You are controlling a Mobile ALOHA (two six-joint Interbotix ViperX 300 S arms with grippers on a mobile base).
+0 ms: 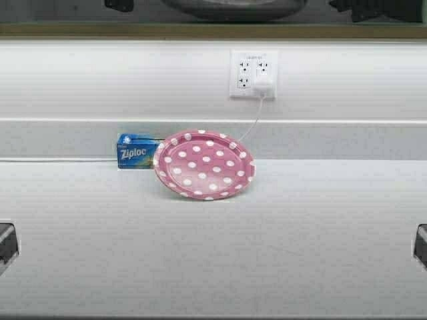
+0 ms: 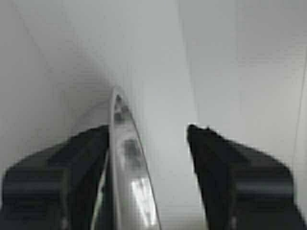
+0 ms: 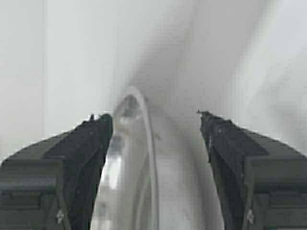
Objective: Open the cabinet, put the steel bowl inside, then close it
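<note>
The steel bowl [image 1: 233,8] shows only as a curved underside at the very top of the high view, above the cabinet's tan lower edge [image 1: 213,30]. In the left wrist view the bowl's rim [image 2: 127,158] runs close along one finger of my left gripper [image 2: 147,129], which is open, with a wide gap to the other finger. My right gripper [image 3: 153,116] is also open, and the bowl's rim [image 3: 132,158] lies near one of its fingers. Pale grey cabinet walls [image 2: 230,57] surround both grippers. The cabinet doors are out of view.
On the white counter [image 1: 213,253] a pink white-dotted plate [image 1: 204,165] lies beside a blue Ziploc box [image 1: 137,151]. A wall outlet [image 1: 253,75] with a white plug and cord sits on the backsplash. Dark fittings [image 1: 7,243] show at both side edges.
</note>
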